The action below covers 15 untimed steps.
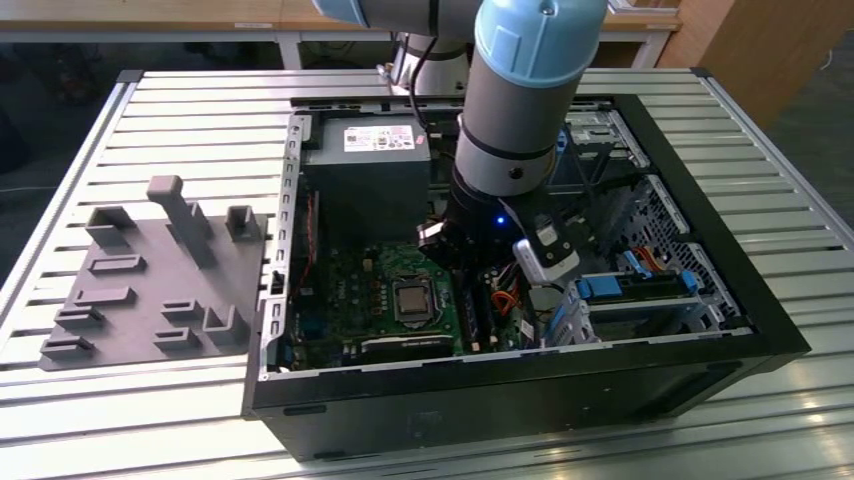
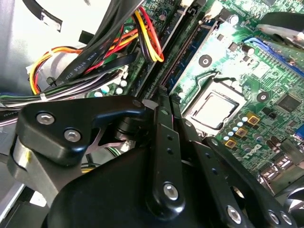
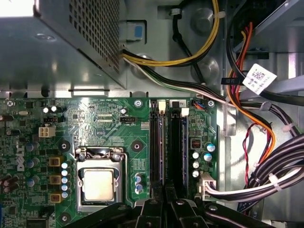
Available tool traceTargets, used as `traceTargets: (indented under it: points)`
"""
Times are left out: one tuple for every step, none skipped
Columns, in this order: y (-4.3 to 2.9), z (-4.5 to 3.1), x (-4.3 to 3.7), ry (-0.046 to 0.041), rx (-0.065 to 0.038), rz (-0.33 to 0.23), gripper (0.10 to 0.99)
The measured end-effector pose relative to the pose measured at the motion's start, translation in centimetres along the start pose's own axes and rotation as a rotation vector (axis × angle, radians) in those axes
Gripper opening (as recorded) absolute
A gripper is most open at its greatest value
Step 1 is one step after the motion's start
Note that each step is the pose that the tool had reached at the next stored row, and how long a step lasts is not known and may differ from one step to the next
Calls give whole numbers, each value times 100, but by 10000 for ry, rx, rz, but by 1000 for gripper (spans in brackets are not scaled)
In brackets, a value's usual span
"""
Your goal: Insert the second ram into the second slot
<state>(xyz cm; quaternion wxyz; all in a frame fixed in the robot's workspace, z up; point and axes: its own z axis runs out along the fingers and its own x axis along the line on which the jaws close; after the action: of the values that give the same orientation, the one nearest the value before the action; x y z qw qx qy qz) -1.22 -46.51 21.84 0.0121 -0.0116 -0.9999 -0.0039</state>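
My gripper (image 2: 165,99) hangs low over the green motherboard (image 3: 102,118) inside the open computer case (image 1: 694,225). Its black fingers (image 3: 153,209) are closed on the edge of a thin memory module. The tips sit about midway along two long black memory slots (image 3: 176,147) beside the processor socket (image 3: 97,184), at the one nearer the processor. A thin bluish strip (image 2: 198,40) runs along the slot nearer the processor. I cannot tell whether that strip is the second ram. White latches (image 3: 184,112) mark the slots' far ends.
Bundles of black, yellow, red and orange cables (image 3: 247,137) lie beside the slots, away from the processor. The grey power supply box (image 1: 367,175) stands beyond the slots' far ends. A grey fixture plate (image 1: 154,290) with pegs rests on the slatted table at the exterior view's left.
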Motion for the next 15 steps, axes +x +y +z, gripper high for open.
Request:
traceTargets:
  points:
    - [0, 0, -2, 0, -1, 21, 133]
    - [0, 0, -4, 0, -1, 38, 133]
    - [0, 0, -5, 0, -1, 51, 133]
    - [0, 0, -5, 0, -2, 54, 133]
    - [0, 0, -5, 0, -1, 54, 133]
    - [0, 3, -6, 0, -1, 54, 133]
    - [0, 8, -6, -1, -2, 54, 133]
    - [1, 14, -6, 0, -3, 54, 133]
    - [1, 20, -7, -1, -3, 53, 133]
    - [0, 27, -7, -1, -2, 53, 133]
    - [0, 34, -7, 0, -2, 53, 133]
    - [-1, 39, -7, -1, 1, 53, 133]
    - [-1, 40, -7, 0, 1, 53, 133]
    - [-1, 40, -7, 0, 2, 53, 133]
    - [0, 40, -7, 0, 2, 53, 133]
